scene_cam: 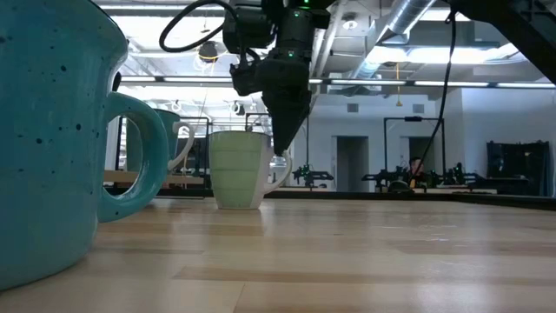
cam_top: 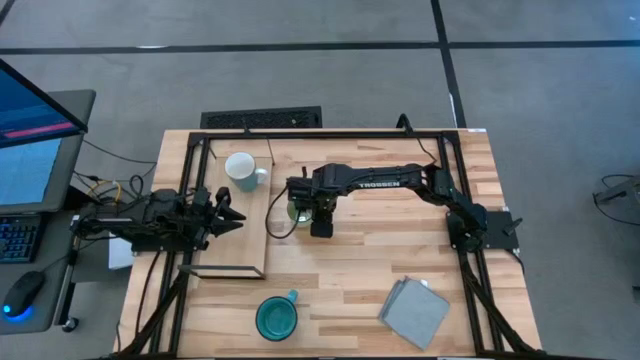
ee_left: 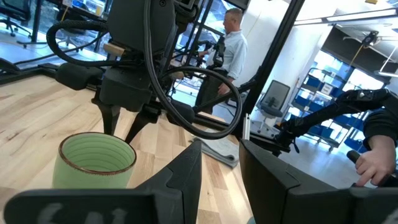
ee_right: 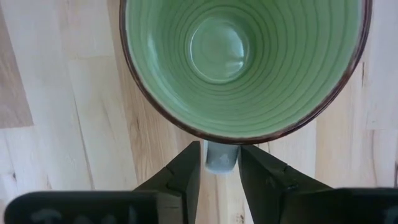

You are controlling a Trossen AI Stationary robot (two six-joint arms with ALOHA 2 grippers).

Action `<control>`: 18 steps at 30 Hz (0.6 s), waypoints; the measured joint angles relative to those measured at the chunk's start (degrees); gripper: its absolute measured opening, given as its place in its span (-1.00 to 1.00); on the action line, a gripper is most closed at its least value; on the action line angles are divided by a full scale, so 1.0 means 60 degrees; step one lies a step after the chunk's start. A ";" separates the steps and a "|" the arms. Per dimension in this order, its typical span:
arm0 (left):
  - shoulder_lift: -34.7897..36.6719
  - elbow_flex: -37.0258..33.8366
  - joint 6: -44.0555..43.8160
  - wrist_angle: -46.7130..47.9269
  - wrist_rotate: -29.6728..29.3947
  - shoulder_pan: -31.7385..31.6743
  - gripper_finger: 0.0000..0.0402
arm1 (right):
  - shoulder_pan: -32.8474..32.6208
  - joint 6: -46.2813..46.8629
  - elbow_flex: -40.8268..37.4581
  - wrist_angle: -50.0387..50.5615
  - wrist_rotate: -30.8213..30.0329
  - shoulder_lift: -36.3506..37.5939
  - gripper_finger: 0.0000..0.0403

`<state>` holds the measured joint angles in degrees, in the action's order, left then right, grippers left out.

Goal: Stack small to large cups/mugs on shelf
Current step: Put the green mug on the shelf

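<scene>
The small light-green mug [cam_top: 299, 210] [scene_cam: 239, 169] [ee_right: 242, 62] stands upright on its base on the planked tabletop, just right of the shelf [cam_top: 235, 240]. My right gripper [cam_top: 320, 222] [scene_cam: 282, 148] [ee_right: 220, 171] points down at its handle and is part open, not yet shut on it. The white mug [cam_top: 241, 170] stands on the shelf's far part. The teal-blue mug [cam_top: 276, 318] [scene_cam: 43, 139] stands near the table's near edge. My left gripper [cam_top: 232, 212] [ee_left: 221, 180] waits open over the shelf's left side, facing the green mug [ee_left: 96, 162]. My right gripper holds nothing yet, its two fingers parted above the light-green mug's handle [ee_right: 221, 155]. The fingers come from above, pointing down towards the handle [scene_cam: 280, 169]. The mug stands upright with its base on the tabletop.
A grey folded cloth [cam_top: 415, 312] lies near the table's near right corner. A black frame [cam_top: 440, 150] runs along the table's sides. Bare planks lie between the green mug and the cloth. Beyond the table a person [ee_left: 233, 43] stands, and a hand [ee_left: 373, 165] shows.
</scene>
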<state>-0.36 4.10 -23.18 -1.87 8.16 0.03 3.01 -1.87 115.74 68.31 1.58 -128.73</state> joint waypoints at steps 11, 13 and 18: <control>0.0000 0.0000 0.0005 0.0007 -0.0336 -0.0003 -0.51 | 0.0109 0.0374 -0.0834 -0.0392 0.0698 -0.0011 -0.36; 0.0000 0.0000 0.0005 0.0007 -0.0529 -0.0003 -0.51 | 0.0136 0.0305 -0.0834 -0.0400 0.0701 -0.0011 -0.36; 0.0000 0.0000 0.0005 0.0007 -0.0659 0.0000 -0.51 | 0.0233 0.0244 -0.0834 -0.0486 0.0701 -0.0011 -0.36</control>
<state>-0.36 4.10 -23.15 -1.83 4.21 0.03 4.40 -0.40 110.74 65.39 5.78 -128.79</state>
